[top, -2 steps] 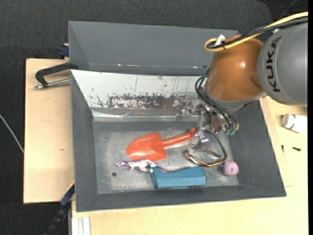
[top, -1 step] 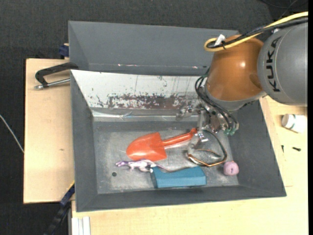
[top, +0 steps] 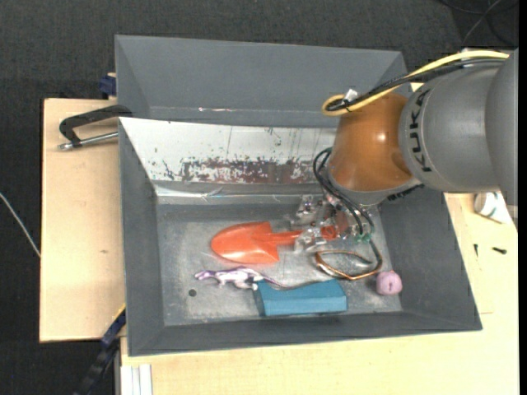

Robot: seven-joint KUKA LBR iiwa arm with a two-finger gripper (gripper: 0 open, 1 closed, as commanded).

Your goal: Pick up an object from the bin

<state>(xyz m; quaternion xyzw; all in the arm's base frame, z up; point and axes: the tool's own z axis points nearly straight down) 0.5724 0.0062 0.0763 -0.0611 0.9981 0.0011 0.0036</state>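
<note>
- The arm [top: 461, 130] reaches in from the right, and its rounded orange cover [top: 370, 146] hangs over the right half of the grey bin [top: 136, 237].
- The gripper [top: 317, 225] is low in the bin, right of the middle and close to the floor.
- It sits at the handle end of an orange plastic shovel [top: 245, 243]. The shovel lies flat near the middle of the floor, with its broad blade pointing left and its thin handle running right under the gripper's metal parts.
- Whether the gripper is clenched on the handle or released cannot be told, because the metal parts and cables crowd that spot.
- A small purple toy animal [top: 230, 277] lies just in front of the shovel blade, towards the near wall.
- A flat blue block [top: 300, 299] lies beside the purple toy on its right, against the near wall.
- A small pink ball [top: 389, 282] rests near the front right corner, right of the blue block and apart from it.
</note>
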